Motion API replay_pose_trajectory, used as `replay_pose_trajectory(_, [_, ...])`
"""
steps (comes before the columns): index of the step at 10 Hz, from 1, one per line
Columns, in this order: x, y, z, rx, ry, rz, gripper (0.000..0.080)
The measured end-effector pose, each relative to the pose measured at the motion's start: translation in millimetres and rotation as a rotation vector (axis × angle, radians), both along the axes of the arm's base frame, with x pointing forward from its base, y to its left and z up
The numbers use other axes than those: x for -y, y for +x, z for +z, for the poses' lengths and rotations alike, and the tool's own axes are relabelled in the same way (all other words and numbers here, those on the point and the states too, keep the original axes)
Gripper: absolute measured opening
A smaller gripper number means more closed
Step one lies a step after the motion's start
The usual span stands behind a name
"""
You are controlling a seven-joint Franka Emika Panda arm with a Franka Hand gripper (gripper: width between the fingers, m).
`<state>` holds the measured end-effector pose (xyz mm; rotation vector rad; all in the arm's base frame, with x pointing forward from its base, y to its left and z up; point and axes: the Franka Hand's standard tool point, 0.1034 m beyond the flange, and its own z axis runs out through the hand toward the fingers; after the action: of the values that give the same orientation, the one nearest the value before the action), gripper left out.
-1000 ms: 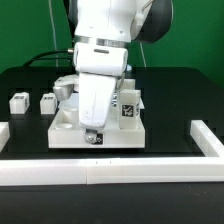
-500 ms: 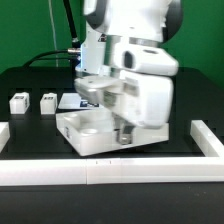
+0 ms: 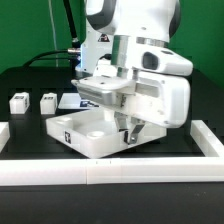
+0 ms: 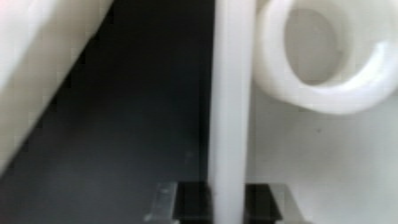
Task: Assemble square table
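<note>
The square table top (image 3: 88, 137) is a white tray with a raised rim and round sockets. It lies turned at an angle near the front rail, with a tag (image 3: 63, 131) on its side wall. My gripper (image 3: 128, 135) is shut on the rim at the exterior view's right side. In the wrist view the rim wall (image 4: 231, 100) runs straight between my fingers (image 4: 185, 201), with a round socket (image 4: 329, 60) beside it. Two white leg blocks (image 3: 18, 101) (image 3: 48, 101) stand at the exterior view's left. The other legs are hidden behind the arm.
The marker board (image 3: 68, 100) lies flat behind the top. White border rails run along the front (image 3: 110, 173), the exterior view's right (image 3: 207, 137) and the left (image 3: 3, 133). The arm's body covers the table's middle and back.
The arm has swung toward the exterior view's right while holding the rim, and the table top has turned with it from square-on to angled. The leg blocks have not moved.
</note>
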<state>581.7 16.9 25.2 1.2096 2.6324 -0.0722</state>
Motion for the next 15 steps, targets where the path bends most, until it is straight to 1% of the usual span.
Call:
replay_pose_trajectory(1, [-13.1, 0.1, 1.3, -0.018, -0.022, 0.176, 0.0063])
replay_pose_trajectory(2, [-24.7, 0.6, 1.7, -0.032, -0.024, 0.247, 0.0063])
replay_pose_trajectory(3, [-28.7, 2.7, 3.5, -0.042, -0.042, 0.395, 0.0063])
replay_pose_trajectory(4, [-24.5, 1.1, 1.6, -0.048, -0.043, 0.397, 0.0064])
replay_pose_trajectory(7, [-19.7, -1.7, -0.8, -0.077, -0.106, 0.589, 0.0064])
replay_pose_trajectory(8, [-29.6, -3.2, -2.9, -0.102, -0.119, 0.648, 0.0064])
replay_pose_trajectory(9, [-44.4, -1.3, -4.5, -0.130, -0.131, 0.753, 0.0064])
replay_pose_trajectory(10, [-50.3, -0.8, -7.3, -0.124, -0.116, 0.812, 0.0064])
replay_pose_trajectory(11, [-46.7, -1.1, -7.8, -0.121, -0.106, 0.780, 0.0064])
replay_pose_trajectory(14, [-46.3, -1.8, -8.9, -0.124, -0.105, 0.773, 0.0064])
replay_pose_trajectory(15, [-55.2, -4.4, -10.1, -0.133, -0.100, 0.763, 0.0064])
